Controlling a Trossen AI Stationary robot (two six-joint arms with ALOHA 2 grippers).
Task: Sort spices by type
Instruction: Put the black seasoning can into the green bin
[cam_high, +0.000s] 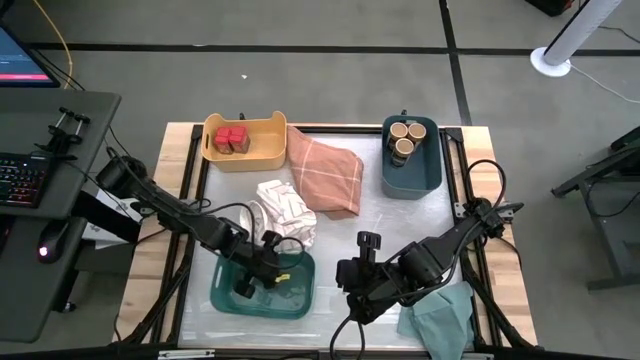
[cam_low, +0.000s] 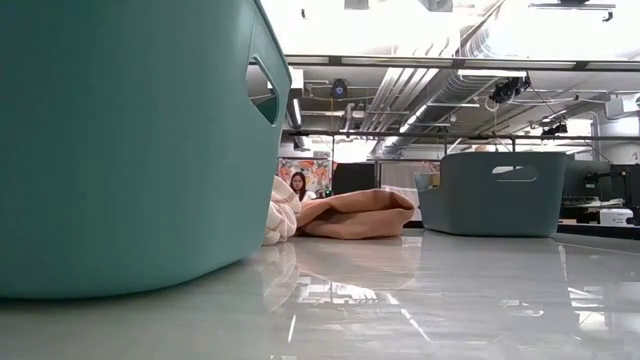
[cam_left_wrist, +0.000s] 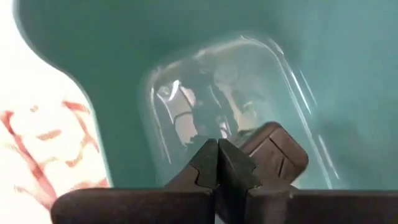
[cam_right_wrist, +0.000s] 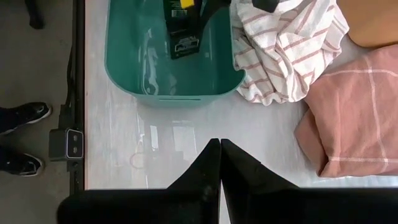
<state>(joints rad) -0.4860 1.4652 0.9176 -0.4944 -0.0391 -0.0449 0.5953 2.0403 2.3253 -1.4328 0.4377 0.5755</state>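
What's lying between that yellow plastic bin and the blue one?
An orange checked cloth lies between the yellow bin and blue bin, in the high view.

Grey floor (cam_high: 330, 25) crossed by dark seams surrounds the table; a black desk (cam_high: 40, 150) with a keyboard (cam_high: 20, 180) stands at nine o'clock, a white fan base (cam_high: 552, 62) at one o'clock. Exposed ducts (cam_low: 420, 90) and bright ceiling lights (cam_low: 330, 20) hang overhead.

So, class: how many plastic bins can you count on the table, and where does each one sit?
3: the yellow bin at the far left, the blue bin at the far right, and the teal bin at the near left.
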